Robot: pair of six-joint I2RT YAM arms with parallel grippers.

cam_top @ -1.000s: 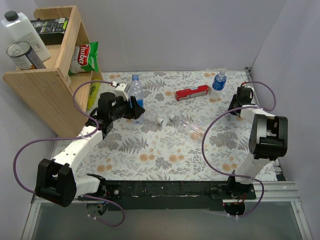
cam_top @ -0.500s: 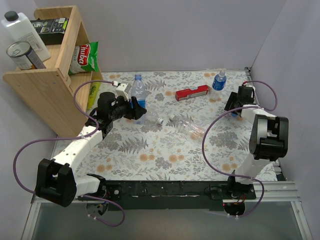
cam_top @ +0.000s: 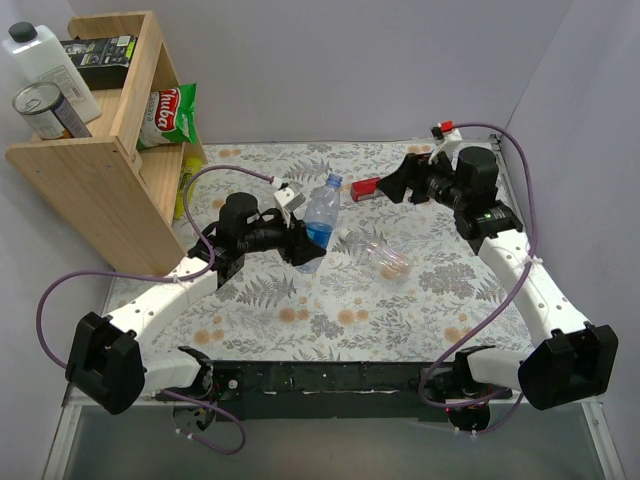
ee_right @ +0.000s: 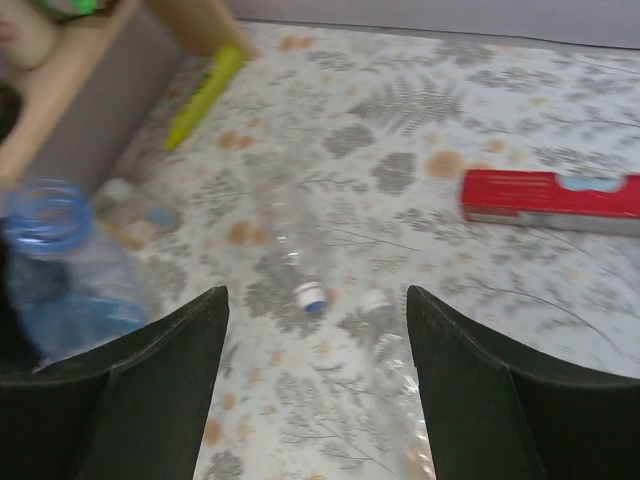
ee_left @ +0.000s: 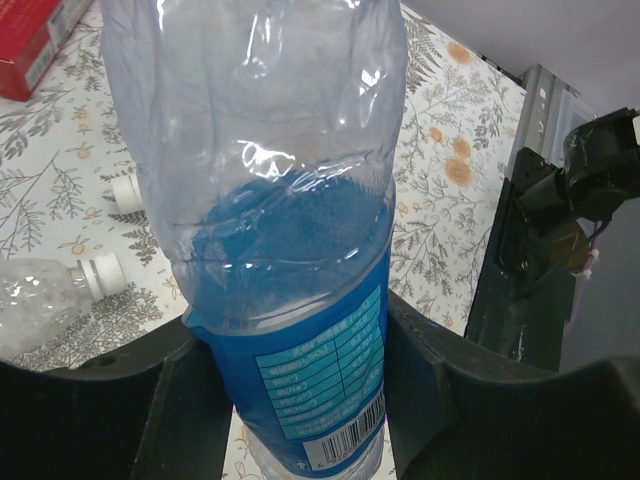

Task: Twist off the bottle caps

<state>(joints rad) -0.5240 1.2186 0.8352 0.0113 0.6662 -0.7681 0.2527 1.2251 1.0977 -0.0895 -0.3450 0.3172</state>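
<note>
Well inside the table (cam_top: 300, 310) edges, left claw (ee_left: 300, 385) grips bottle (ee_left: 260, 150).

**Visitor:** What kind of place is this?

**Technician:** A robotics lab test cell. Two white arms, left (cam_top: 160, 290) and right (cam_top: 530, 285), are bolted to a black rail (cam_top: 330, 378) in front of the wooden shelf (cam_top: 95, 165) and trail purple cables (cam_top: 41, 310).

**Visitor:** The floral tablecloth (cam_top: 330, 310) looks homely.

**Technician:** It looks staged. Plain grey walls (cam_top: 360, 70) close in behind and beside the shelf. On the shelf stand a white jug (cam_top: 40, 58), a tin can (cam_top: 45, 110) and a green snack bag (cam_top: 172, 115). To its right, a red box (cam_top: 365, 187) and a crinkled water bottle (cam_top: 380, 255) lie on the cloth.
</note>
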